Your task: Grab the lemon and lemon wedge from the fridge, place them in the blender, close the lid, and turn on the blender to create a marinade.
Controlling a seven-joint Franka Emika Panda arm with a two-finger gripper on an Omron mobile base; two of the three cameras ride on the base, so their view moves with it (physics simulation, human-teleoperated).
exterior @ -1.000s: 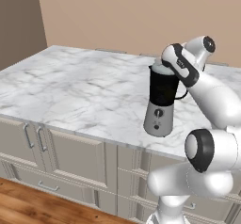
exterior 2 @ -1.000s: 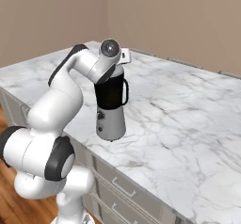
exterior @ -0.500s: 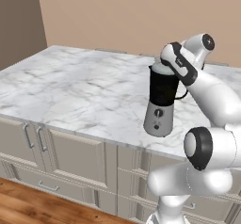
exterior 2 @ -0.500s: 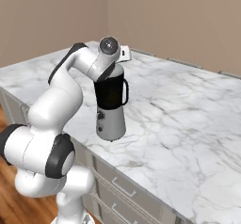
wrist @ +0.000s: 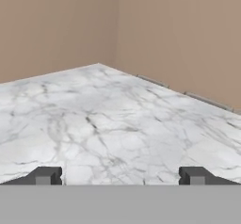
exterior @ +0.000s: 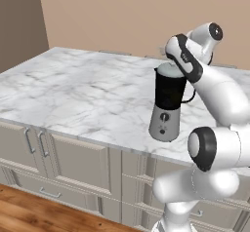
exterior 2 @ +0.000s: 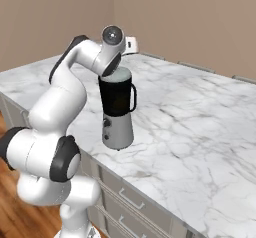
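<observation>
Gripper (wrist: 120, 176) jaws stand wide apart with nothing between them, the hand camera looking out level over the marble counter (exterior: 78, 87). Largest in view, that counter carries the blender (exterior: 168, 104) near its front edge, beside the white arm. Its black jug wears the pale lid (exterior: 170, 70), so closing looks done. Judging by that, the step in hand is switching on: the hand must drop to the small dark knobs (exterior: 164, 117) on the silver base.

Black blender (exterior: 169, 95) jug, silver base; grey-veined white marble counter (exterior: 83, 87)
</observation>
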